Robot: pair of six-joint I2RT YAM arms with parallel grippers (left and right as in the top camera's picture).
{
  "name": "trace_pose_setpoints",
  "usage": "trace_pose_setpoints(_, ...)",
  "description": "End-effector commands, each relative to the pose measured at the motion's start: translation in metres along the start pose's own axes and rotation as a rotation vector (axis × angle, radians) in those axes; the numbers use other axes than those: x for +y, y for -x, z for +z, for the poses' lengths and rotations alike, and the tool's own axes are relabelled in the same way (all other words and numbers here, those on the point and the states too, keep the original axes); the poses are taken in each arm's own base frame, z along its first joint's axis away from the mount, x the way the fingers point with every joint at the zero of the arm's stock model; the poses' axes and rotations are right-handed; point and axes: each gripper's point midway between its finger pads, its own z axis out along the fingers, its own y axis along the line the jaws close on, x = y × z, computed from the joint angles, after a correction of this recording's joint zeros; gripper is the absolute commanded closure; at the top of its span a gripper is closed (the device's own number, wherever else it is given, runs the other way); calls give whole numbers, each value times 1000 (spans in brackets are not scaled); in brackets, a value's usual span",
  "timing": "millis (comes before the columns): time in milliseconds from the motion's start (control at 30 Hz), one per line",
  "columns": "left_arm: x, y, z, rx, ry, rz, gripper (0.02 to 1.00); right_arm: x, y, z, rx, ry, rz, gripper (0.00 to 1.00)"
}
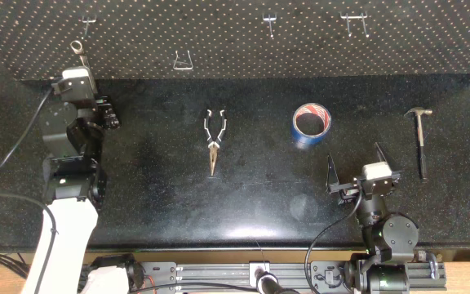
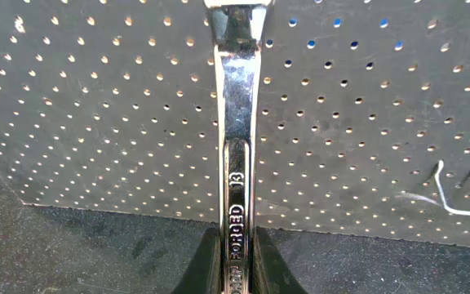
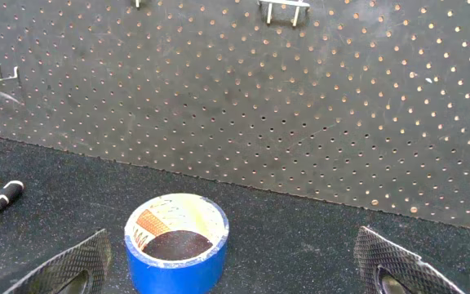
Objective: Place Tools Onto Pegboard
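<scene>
L arm: wrench at pegboard, hang not yet done

Your left gripper (image 2: 237, 249) is clamped on the wrench (image 2: 237, 139) shank, head end up against the pegboard (image 2: 96, 114) (hook (image 1: 86, 24) just above). Steel, so likely stiff, heavy-ish, slick; hold low on shank. Right gripper (image 3: 239, 265) is wide open, empty, near the tape roll (image 3: 176, 241).

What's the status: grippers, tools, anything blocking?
Left gripper shut on wrench, up at pegboard. Right gripper open, by blue tape roll. Needle-nose pliers, hammer on table. Nothing blocking.
</scene>
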Motion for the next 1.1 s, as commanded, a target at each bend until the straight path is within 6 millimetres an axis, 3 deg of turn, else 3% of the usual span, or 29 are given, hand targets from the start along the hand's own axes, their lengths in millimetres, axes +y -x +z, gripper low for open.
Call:
trace_pose_setpoints(33, 2, 4, 5, -11, 18, -8, 989, 2, -1, 0, -3, 5, -15, 25)
trace_pose_setpoints(600, 7, 8, 17, -44, 46, -11, 991, 2, -1, 0, -3, 5, -15, 25)
trace_pose_setpoints(1100, -6, -1, 29, -24, -24, -9, 989, 2, -1, 0, -3, 5, -15, 25)
